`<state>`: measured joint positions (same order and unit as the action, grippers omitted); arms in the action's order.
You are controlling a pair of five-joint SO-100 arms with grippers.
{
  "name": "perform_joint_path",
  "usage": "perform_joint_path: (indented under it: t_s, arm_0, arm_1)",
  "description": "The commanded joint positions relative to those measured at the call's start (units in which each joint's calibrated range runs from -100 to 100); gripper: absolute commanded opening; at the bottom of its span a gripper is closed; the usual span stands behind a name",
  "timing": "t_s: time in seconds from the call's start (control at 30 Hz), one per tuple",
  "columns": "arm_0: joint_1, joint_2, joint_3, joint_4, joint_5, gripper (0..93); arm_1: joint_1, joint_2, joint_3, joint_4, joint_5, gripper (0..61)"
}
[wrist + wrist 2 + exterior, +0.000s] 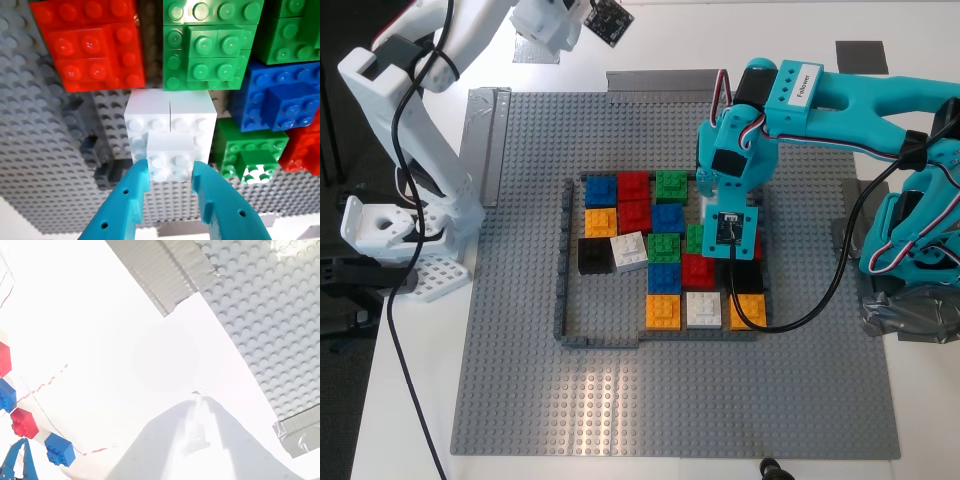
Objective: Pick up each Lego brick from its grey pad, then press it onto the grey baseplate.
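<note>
A white tabletop carries the grey baseplate [520, 380]. In the exterior view, my first gripper [732, 262] hangs low over the brick cluster inside the dark frame [563, 290].

The first wrist view shows its fingers [131, 197] clamped on a white brick [170, 160], stacked atop a white layer.

My second gripper [197, 432] is washed out by glare; it is shut on nothing.

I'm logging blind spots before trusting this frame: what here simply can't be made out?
- Exterior view: the turquoise arm covers my first gripper and the small white 2x2 brick it clamps.
- Second wrist view: glare washes out my second gripper, though it is shut.
- Second wrist view: the frame edge cuts off the large studded grey baseplate.
</note>
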<state>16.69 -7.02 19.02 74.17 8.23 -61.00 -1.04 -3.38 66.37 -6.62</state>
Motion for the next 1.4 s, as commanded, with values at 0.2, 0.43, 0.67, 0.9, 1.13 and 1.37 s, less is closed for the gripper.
perform_joint_path:
  t_s: [0.2, 0.43, 0.67, 0.9, 1.13, 1.37]
  arm_0:
    - [-0.8, -0.3, -0.1, -0.7, 0.0, 0.0]
    - [-0.8, -0.3, 0.6, -2.6, 0.0, 0.0]
    - [-0.8, -0.3, 2.6, -4.0, 0.0, 0.0]
    - [-0.8, -0.3, 2.8, -5.8, -0.5, 0.0]
    - [-0.8, -0.2, 2.8, -6.2, -0.8, 0.0]
    - [-0.8, 2.5, 5.0, -6.1, -0.8, 0.0]
  arm_1:
    - [-1.4, -2.5, 0.4, 3.1, -0.7, 0.2]
    - [-1.5, -3.5, 0.5, 6.3, -0.1, 0.2]
    - [-1.3, -4.3, 0.5, 8.9, 0.2, 0.2]
    - [0.2, -5.7, 0.7, 11.3, 0.9, 0.2]
    - [1.6, -8.1, 2.8, 13.0, 3.5, 0.2]
    - [3.1, -7.9, 1.0, 13.0, 4.1, 0.2]
